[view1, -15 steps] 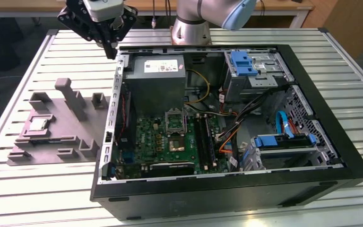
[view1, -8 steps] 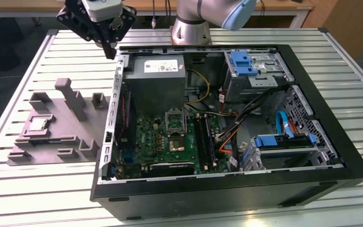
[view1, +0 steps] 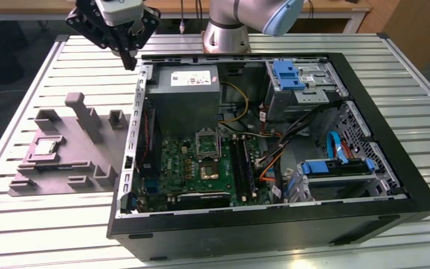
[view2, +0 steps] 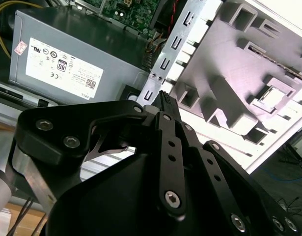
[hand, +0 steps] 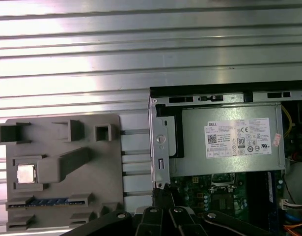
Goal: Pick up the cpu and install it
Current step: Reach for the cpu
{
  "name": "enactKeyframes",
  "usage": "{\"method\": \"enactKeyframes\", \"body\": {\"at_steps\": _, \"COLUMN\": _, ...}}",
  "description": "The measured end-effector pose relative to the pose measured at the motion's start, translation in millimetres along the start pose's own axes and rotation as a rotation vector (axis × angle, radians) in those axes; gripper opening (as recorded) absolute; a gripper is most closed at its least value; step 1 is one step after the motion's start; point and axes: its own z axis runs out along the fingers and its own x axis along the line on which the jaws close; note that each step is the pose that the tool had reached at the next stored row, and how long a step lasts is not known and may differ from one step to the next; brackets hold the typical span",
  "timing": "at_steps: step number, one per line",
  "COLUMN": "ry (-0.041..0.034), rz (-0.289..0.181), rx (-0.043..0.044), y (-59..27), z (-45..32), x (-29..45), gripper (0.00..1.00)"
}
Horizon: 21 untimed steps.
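Flat in a square recess of the grey fixture [view1: 80, 163]: the cpu [view1: 47, 147]. Beside that fixture, on the slatted table [view1: 51, 224], the open computer case [view1: 418, 196]. Up near the case's corner by the power supply [view1: 188, 98], well apart from the cpu, hangs the gripper [view1: 130, 60] (fingers pressed together, holding nothing).

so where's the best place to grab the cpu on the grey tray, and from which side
Take the cpu by two opposite edges of its pale rim, coming straight down from above. It lies flat, metal top up, in a shallow square pocket of the grey tray, so a sideways approach looks blocked by the pocket walls.
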Motion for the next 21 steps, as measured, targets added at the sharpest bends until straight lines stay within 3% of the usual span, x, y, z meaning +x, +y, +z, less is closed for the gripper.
{"method": "enactKeyframes", "body": {"at_steps": 21, "ry": 0.0001, "rz": 0.000, "rx": 0.0000, "y": -0.8, "z": -0.1, "x": 9.9, "gripper": 0.11}}
